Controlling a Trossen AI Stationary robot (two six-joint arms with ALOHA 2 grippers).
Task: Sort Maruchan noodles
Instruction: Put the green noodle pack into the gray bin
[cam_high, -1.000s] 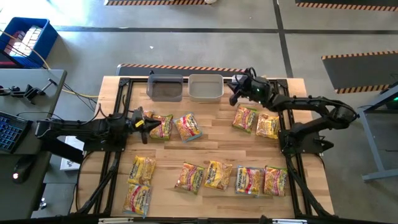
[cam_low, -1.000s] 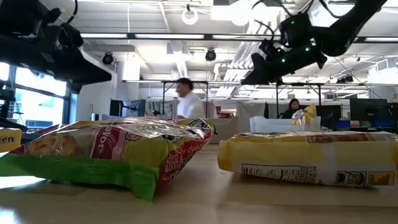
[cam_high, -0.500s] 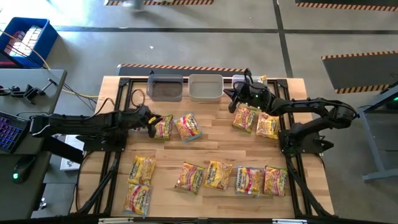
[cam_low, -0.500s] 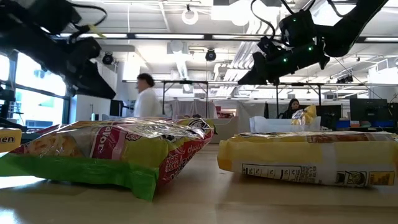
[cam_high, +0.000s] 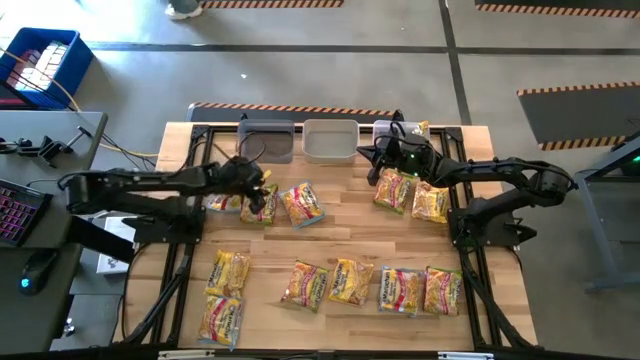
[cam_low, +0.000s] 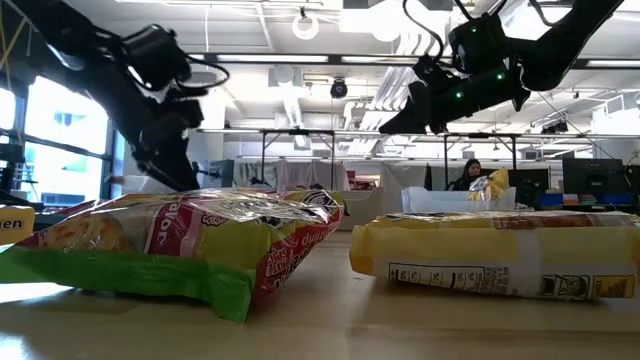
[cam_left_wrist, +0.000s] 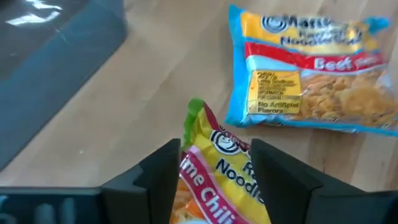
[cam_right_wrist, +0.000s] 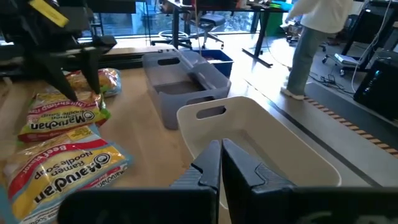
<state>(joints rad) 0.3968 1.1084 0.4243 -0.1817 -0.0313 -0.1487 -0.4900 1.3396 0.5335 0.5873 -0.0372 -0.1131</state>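
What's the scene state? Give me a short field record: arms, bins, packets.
left gripper: open, fingers either side of a green-edged chili noodle packet on the table
right gripper: shut, empty, above the white bin
grey bin: beside the white bin at the table's far edge
beef noodle packet: flat on the table, beside the chili packet
front row: six packets lying flat

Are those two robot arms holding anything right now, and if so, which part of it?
The left pincer straddles the green-edged end of a Lime Chili packet, but a firm grip cannot be told. The right pincer is shut and holds nothing.
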